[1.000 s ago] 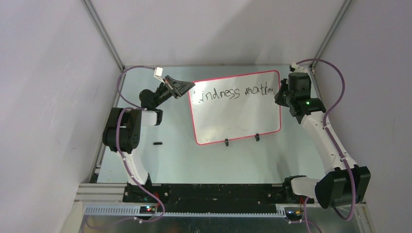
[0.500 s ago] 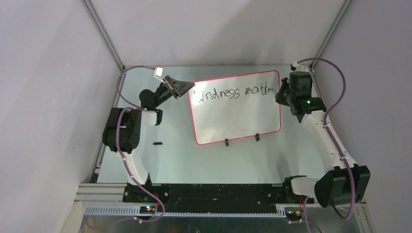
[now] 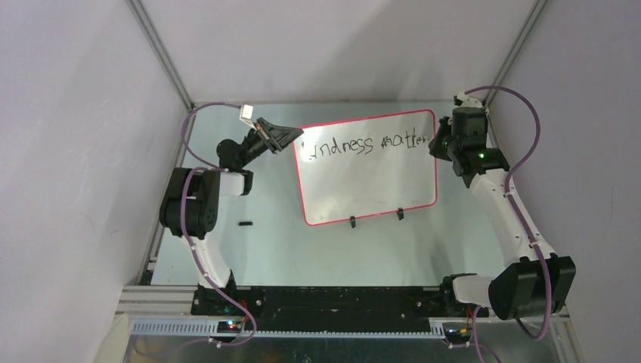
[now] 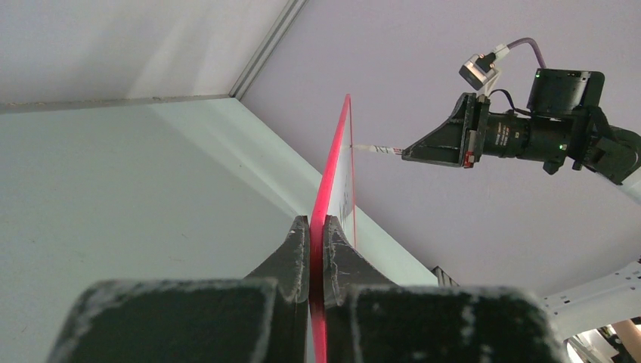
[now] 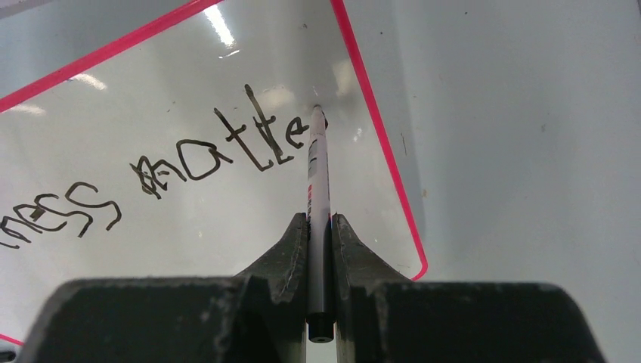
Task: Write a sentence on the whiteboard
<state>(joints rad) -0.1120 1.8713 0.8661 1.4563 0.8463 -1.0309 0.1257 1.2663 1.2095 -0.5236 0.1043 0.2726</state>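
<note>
The left jaws are pressed together on the thin red-pink rim of the whiteboard (image 4: pixel 332 174), which the left wrist view shows edge-on as a bright line running straight out from between the worn, scuffed black pads. From above, that grip sits at the board's far left corner. The glossy white rectangle, with rounded corners and two small black clip feet along its near edge, is held up over the pale counter (image 3: pixel 302 249) between the two pairs of jaws. The right jaws are clamped on a slim white-barrelled marker (image 5: pixel 318 197) with a black end cap. It stands out ahead of them, its dark tip touching the board just past the last letter and just inside the right rim. The sentence (image 5: pixel 219 151) runs leftward from that tip in uneven black strokes, readable as "indness matte"; the first letter is mostly washed out by glare. A small black stub (image 3: pixel 244 224) lies on the counter, nearer than the left jaws and well apart from the board.
</note>
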